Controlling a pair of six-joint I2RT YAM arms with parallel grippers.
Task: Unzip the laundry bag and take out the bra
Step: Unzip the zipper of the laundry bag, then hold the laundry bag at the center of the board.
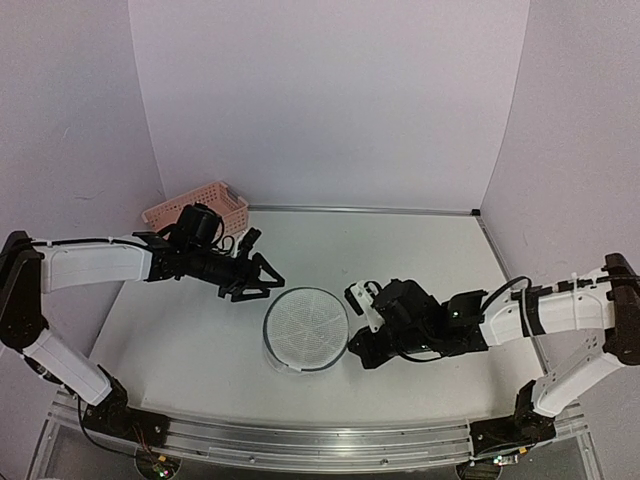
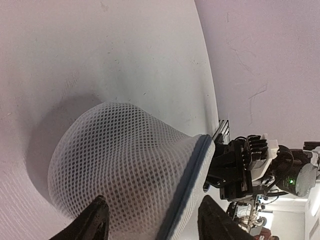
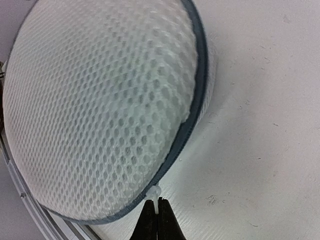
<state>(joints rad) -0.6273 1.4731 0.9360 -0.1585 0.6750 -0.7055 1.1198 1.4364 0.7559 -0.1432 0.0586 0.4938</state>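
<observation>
A: Overhead view: how is it lit?
B: Bright, even, lilac-tinted light; the arms (image 1: 100, 265) leave only faint, soft shadows on the desk (image 1: 200, 350).
A: And the wrist views?
B: The laundry bag (image 2: 120, 165) shows sharp mesh at centre and casts a broad soft shadow beside it. The lower right corner of the left wrist view is blown out.

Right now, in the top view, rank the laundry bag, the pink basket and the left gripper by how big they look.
1. laundry bag: largest, a full round disc.
2. pink basket: looks smaller, but it sits farther back and the left arm partly hides it, so this rank is unsure.
3. left gripper: smallest.
</observation>
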